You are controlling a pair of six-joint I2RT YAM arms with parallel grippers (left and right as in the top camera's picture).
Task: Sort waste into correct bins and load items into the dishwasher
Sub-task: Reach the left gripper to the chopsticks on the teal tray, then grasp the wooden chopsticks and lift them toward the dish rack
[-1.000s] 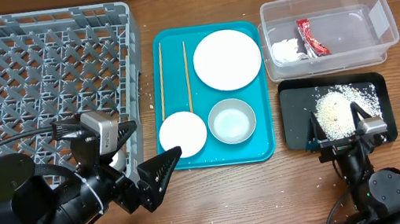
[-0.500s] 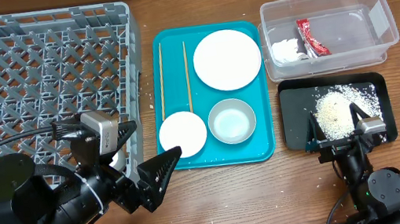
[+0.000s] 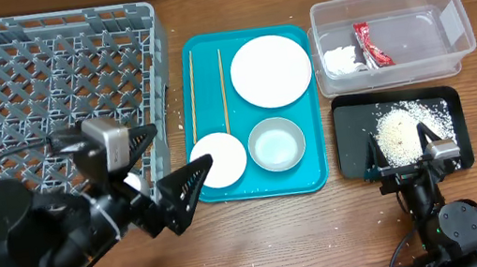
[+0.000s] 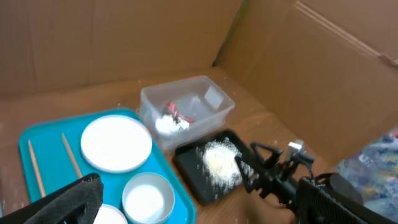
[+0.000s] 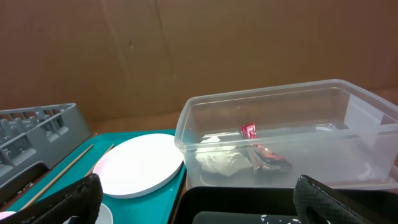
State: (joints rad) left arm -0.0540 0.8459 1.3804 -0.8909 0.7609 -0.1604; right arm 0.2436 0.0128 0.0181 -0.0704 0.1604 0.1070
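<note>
Far left: grey dish rack [image 3: 42,25]. Just near-right of it: left gripper [image 3: 182,147], fingers spread wide, holding nothing. One fingertip overlapping the left rim of white bowl [image 3: 223,159] in overhead view, contact not clear.

Centre: teal tray [image 3: 316,179]. On it: two chopsticks [image 3: 194,93] side by side along the left edge, white plate [image 3: 270,71] far right, white bowl near left, grey-green bowl [image 3: 276,143] just right of that.

Right, far: clear tub [image 3: 454,21], paper scrap [image 3: 342,61] and red wrapper [image 3: 371,44] inside, side by side at its left half.

Right, near: black tray [image 3: 356,158] just beside the tub, rice heap [image 3: 399,128] on it, loose grains scattered to the heap's right. Right gripper [image 3: 404,148] at the tray's near edge, fingers wide apart either side of the heap, gripping nothing.
</note>
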